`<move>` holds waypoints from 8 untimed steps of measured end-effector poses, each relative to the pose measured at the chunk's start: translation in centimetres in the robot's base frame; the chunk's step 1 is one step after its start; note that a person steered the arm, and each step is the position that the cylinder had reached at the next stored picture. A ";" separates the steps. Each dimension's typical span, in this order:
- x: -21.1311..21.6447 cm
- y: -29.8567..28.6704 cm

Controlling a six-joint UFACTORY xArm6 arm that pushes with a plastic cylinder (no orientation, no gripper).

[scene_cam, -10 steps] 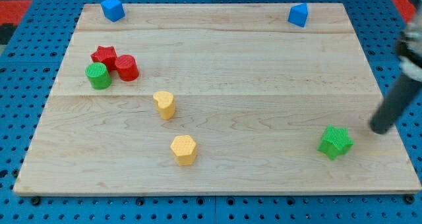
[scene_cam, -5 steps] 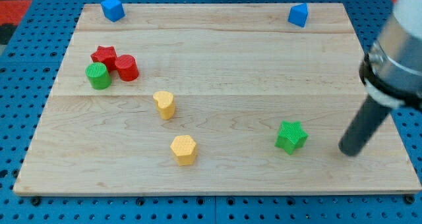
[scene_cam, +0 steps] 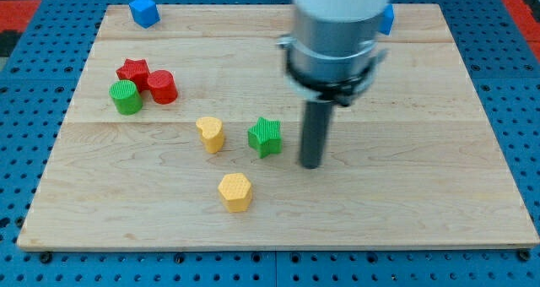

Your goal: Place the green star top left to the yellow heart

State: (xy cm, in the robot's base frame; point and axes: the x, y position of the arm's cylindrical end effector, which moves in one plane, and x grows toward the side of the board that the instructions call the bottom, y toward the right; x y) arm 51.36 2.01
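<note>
The green star (scene_cam: pixel 265 137) lies near the middle of the wooden board, just to the right of the yellow heart (scene_cam: pixel 210 134), with a small gap between them. My tip (scene_cam: pixel 311 164) rests on the board a little to the right of the star and slightly below it, not touching it. The rod rises from there into the arm's wide housing.
A yellow hexagonal block (scene_cam: pixel 234 192) lies below the heart and star. A red star (scene_cam: pixel 132 70), a red cylinder (scene_cam: pixel 161 87) and a green cylinder (scene_cam: pixel 126 97) cluster at the left. Blue blocks sit at the top left (scene_cam: pixel 143 11) and top right (scene_cam: pixel 387 18), the latter partly hidden by the arm.
The green star has slid from the board's lower right leftward and up to beside the yellow heart. My tip has followed it from the right edge to the middle.
</note>
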 end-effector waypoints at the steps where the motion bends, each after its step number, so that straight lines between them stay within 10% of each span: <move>1: -4.9 -7.3; 4: -8.1 2.1; 8: -6.6 -14.4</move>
